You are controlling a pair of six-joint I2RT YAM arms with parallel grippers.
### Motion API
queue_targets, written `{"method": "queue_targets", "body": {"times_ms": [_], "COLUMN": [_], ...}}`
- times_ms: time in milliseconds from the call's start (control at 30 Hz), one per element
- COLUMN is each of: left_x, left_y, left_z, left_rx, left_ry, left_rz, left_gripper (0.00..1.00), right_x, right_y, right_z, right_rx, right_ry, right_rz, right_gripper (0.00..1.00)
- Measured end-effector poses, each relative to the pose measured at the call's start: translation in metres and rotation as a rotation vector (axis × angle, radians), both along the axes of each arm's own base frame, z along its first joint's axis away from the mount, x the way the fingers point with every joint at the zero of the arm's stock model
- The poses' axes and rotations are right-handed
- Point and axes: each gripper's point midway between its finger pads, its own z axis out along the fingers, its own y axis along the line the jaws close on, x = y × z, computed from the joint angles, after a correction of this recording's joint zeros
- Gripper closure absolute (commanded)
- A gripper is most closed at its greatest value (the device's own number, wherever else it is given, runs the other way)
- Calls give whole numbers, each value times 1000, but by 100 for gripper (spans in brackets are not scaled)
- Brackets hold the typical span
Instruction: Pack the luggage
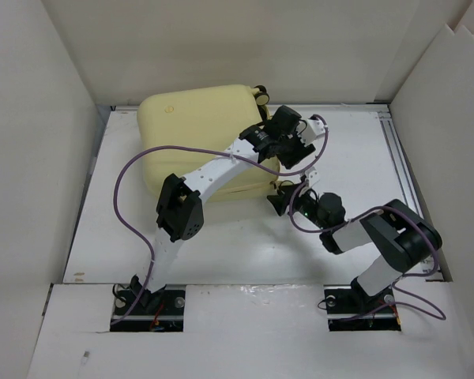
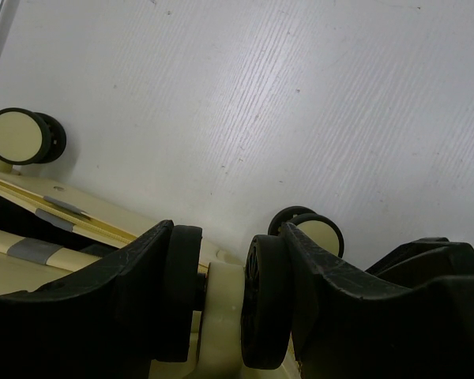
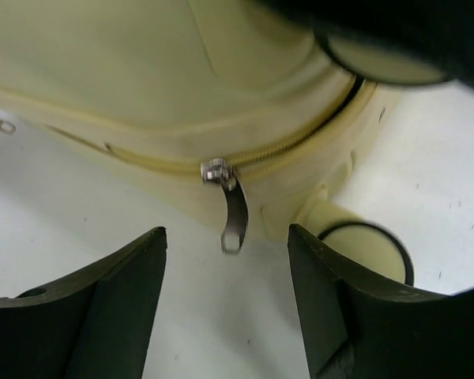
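From the top camera we've got the suitcase (image 1: 197, 130) lying flat at the back of the table (image 1: 355, 158), a bit left of centre. The left arm reaches across its lid, so the left claw (image 1: 294, 142) sits at the suitcase's right edge. The right claw (image 1: 283, 197) is low, just off the near right corner. On the left wrist cam, the fingers (image 2: 142, 300) are squeezed onto a wheel (image 2: 221, 324), one from each side, so that claw is roughly half closed around it. We can see two more wheels (image 2: 20, 136) further off. On the right wrist cam, the fingers (image 3: 126, 300) stand well apart with nothing between them. They face the zipper pull (image 3: 234, 217) dangling from the seam just past the tips, not touching it.
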Motion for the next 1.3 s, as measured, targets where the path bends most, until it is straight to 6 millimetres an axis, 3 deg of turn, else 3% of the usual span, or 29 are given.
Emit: {"method": "queue_targets", "body": {"times_ms": [100,200,267,433,533,700,800,933,1133,1267,1300], "left_x": [0,0,1,2,3,4,4,4,4,4,5], "left_y": [0,0,1,2,2,3,3,3,3,3,3], "left_z": [0,0,0,0,0,0,0,0,0,0,0], "left_rx": [0,0,2,6,7,7,6,6,6,6,6], "left_ry": [0,0,-1,-6,-8,-10,-10,-10,-10,-10,-10], "left_rz": [0,0,3,10,13,16,17,17,17,17,17], "left_gripper": [100,100,100,100,100,100,100,100,100,100,100], "right_x": [11,22,25,26,26,23,20,19,17,20,21], "right_y": [4,8,6,6,6,6,7,9,11,11,10], "right_z": [17,32,30,29,29,29,26,26,25,24,23], "right_rx": [19,35,31,35,35,35,32,33,32,31,31], "right_ry": [-46,-85,-86,-85,-86,-82,-73,-73,-71,-73,-72], "right_rz": [-6,-7,-17,-14,-8,27,49,62,73,65,57], "right_gripper": [33,44,54,57,64,92,92,76,70,80,92]}}
